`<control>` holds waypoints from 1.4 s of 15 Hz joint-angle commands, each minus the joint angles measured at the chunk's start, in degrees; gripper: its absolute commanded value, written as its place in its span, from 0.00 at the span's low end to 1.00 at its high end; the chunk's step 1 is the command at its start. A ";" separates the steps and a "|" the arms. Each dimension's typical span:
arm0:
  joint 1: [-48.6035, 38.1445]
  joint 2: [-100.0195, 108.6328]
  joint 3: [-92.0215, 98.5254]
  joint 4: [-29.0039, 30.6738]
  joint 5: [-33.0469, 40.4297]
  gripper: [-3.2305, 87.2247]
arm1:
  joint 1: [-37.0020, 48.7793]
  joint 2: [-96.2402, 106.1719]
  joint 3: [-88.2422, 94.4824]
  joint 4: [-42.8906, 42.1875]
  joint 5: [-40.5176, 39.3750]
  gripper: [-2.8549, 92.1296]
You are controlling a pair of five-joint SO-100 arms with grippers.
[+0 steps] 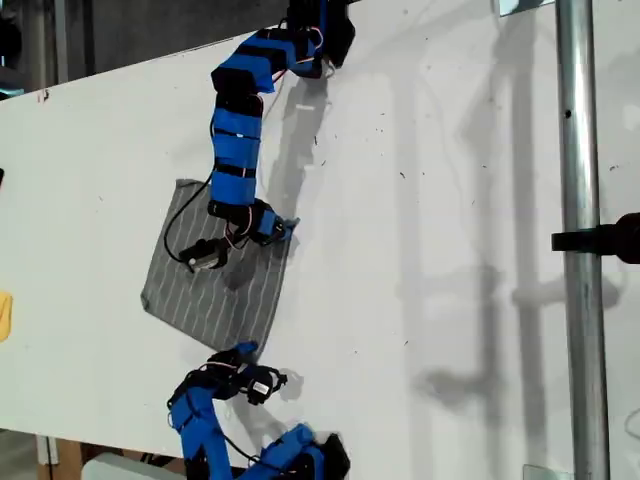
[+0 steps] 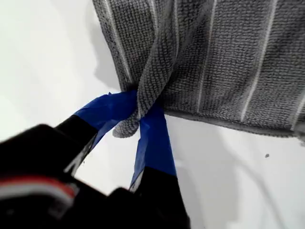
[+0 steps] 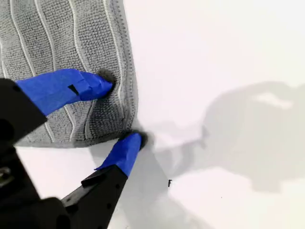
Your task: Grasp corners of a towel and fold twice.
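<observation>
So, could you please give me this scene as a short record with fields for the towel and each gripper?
towel: grey, striped, lying flat and unfolded on the white table
my first gripper: shut on one corner, cloth bunched between the jaws
my second gripper: open, astride another corner, one finger on cloth, one on table
folds done: none

towel: you see grey with fine pale stripes
arms: your blue and black
table: white
</observation>
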 commanded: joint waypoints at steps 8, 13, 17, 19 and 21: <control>0.53 -0.44 -5.01 4.22 -2.02 0.01 | -0.79 5.54 0.09 -1.41 0.79 0.03; 10.55 12.48 -3.60 14.06 -9.67 0.01 | -2.29 9.14 2.81 -1.14 1.85 0.03; 32.87 26.02 2.37 17.23 -29.18 0.00 | -9.23 14.33 9.84 -0.53 6.42 0.03; 46.41 30.76 4.04 16.35 -42.63 0.00 | -16.08 17.31 12.74 1.05 12.13 0.03; 57.66 30.94 4.04 14.94 -55.20 0.00 | -24.08 18.90 12.74 1.67 18.54 0.03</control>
